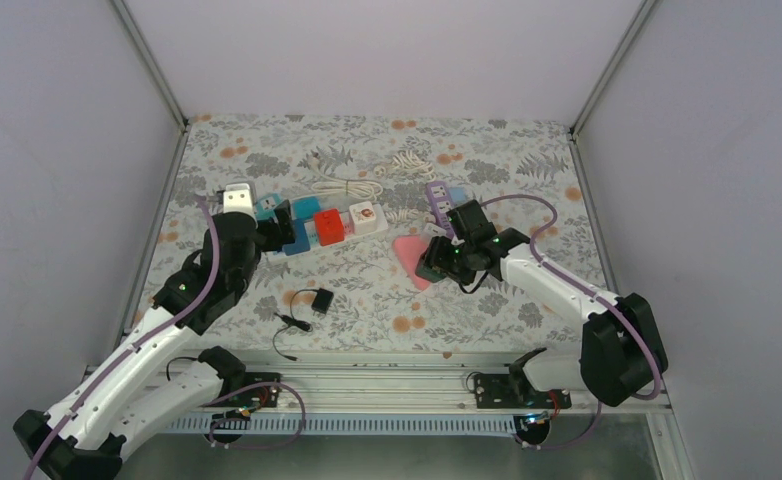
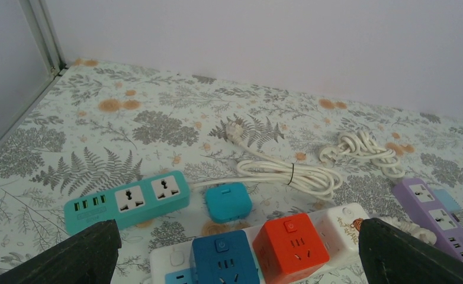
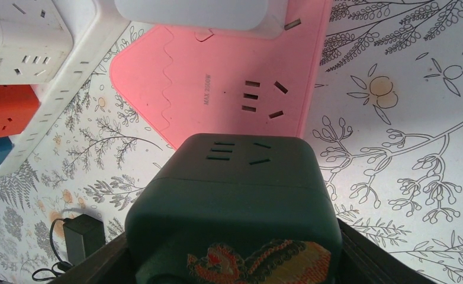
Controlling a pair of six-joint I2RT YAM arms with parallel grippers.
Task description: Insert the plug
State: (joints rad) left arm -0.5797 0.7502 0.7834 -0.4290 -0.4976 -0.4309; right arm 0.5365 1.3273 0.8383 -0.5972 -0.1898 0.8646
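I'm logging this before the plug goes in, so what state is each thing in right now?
Right gripper: shut on the dark green plastic cube adapter.
Left gripper: open, empty.
Pink flat plastic power strip: lying flat, visible socket empty.
White coiled cable: bundled, tied, plug loose.
Small black adapter: lying loose, unplugged.

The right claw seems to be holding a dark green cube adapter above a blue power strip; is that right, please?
Not quite: the strip is pink, not blue. The right wrist view shows the right claw holding the dark green cube adapter above the pink power strip.
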